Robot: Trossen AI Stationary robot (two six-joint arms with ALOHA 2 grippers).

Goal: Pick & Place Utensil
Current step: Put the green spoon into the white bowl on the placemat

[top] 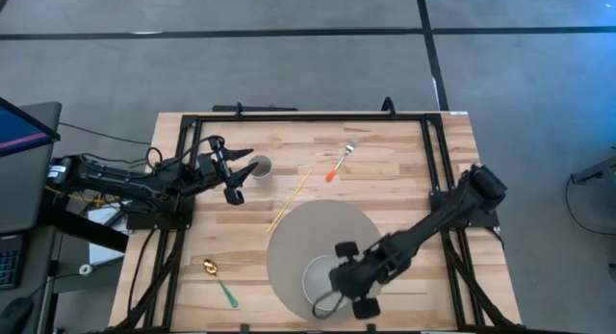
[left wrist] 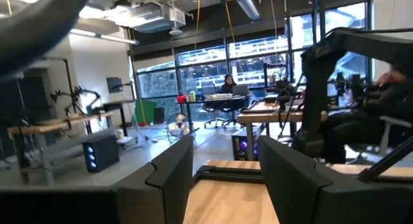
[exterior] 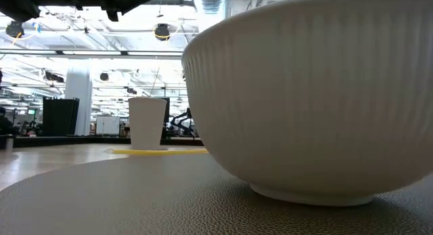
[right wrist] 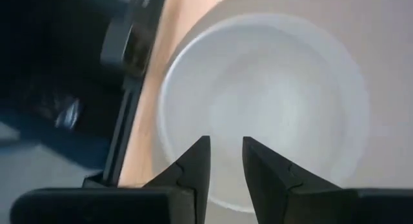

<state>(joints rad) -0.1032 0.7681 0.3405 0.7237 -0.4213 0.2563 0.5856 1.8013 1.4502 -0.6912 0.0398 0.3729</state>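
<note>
- High view: On a wooden table (top: 404,180), the right gripper (top: 348,281) hangs over a white bowl (top: 318,274) that sits on a round grey mat (top: 318,228) at lower centre. The left gripper (top: 231,170) waits at left of centre, just beside a white cup (top: 260,167). An orange-handled fork (top: 339,163) lies at upper centre, a pair of chopsticks (top: 291,201) runs diagonally off the mat's upper left edge, and a green-handled spoon (top: 219,280) lies at lower left, well apart from both arms.
- Low view: The ribbed bowl (exterior: 311,93) fills the right of the frame, resting on the mat (exterior: 122,194). The cup (exterior: 147,123) stands upright at left of centre, the chopsticks (exterior: 162,152) showing as a yellow line at its foot.
- Left wrist view: The left gripper's fingers (left wrist: 171,169) stand wide apart with nothing between them; the room beyond shows desks and a seated person (left wrist: 227,88).
- Right wrist view: The right gripper's fingers (right wrist: 197,161) are parted by a narrow gap and hold nothing, poised above the inside of the bowl (right wrist: 271,95).
</note>
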